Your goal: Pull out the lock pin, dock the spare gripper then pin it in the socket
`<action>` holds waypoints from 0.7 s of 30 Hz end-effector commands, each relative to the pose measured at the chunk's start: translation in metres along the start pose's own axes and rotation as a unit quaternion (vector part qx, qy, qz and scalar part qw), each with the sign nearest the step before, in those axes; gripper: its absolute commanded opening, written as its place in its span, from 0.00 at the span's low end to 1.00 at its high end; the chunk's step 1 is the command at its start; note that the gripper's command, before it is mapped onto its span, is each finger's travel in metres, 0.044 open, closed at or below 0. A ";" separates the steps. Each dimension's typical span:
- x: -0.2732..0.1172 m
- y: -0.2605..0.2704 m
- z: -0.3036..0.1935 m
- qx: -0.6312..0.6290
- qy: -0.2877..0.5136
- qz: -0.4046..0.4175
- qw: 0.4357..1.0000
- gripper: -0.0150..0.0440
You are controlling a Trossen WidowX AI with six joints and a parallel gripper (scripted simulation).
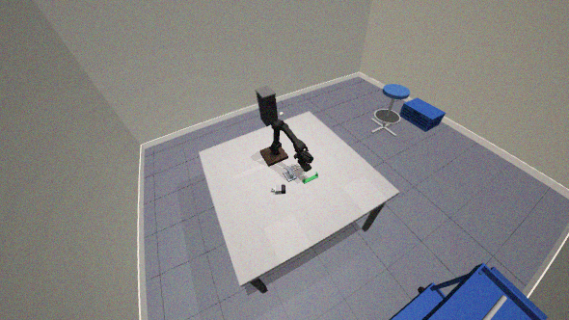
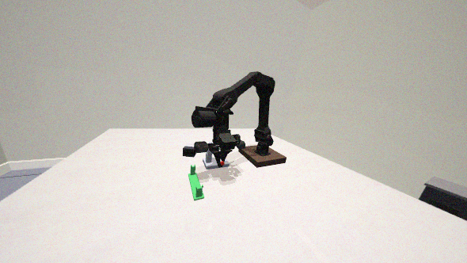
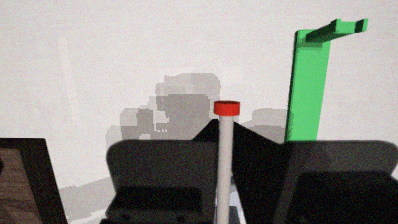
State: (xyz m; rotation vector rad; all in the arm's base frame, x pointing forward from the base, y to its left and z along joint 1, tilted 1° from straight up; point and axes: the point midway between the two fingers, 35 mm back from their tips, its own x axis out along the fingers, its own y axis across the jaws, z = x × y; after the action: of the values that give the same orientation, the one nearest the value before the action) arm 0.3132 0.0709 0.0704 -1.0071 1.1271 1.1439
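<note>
My gripper (image 2: 221,160) (image 3: 220,124) is shut on the lock pin, low beside the mount. The pin's pale shaft (image 3: 225,165) and red head show in the wrist view; the red head (image 2: 222,163) also shows in the exterior view. The pin's far end is hidden by the fingers, so I cannot tell whether it is still in the socket. The mount (image 1: 289,175) (image 2: 208,156) stands on its pale base, partly covered by the gripper in the exterior view. The spare gripper (image 1: 282,189), dark with a pale end, lies on the table, apart from the mount.
A green rack (image 1: 311,178) (image 2: 195,184) (image 3: 307,90) with upright ends lies close to the mount and my gripper. The arm's brown base (image 1: 270,156) (image 2: 269,158) (image 3: 15,185) is on the other side of the mount. All stand on the white table (image 1: 260,241) (image 2: 277,222).
</note>
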 end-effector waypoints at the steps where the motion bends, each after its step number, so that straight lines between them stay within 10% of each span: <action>1: -0.001 -0.001 0.004 0.002 -0.002 -0.001 1.000 0.25; 21: 0.001 -0.002 0.020 0.003 0.000 0.006 1.000 0.25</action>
State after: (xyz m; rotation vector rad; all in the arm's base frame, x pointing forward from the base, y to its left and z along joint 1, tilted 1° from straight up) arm 0.3155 0.0869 0.0704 -0.9991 1.1384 1.1532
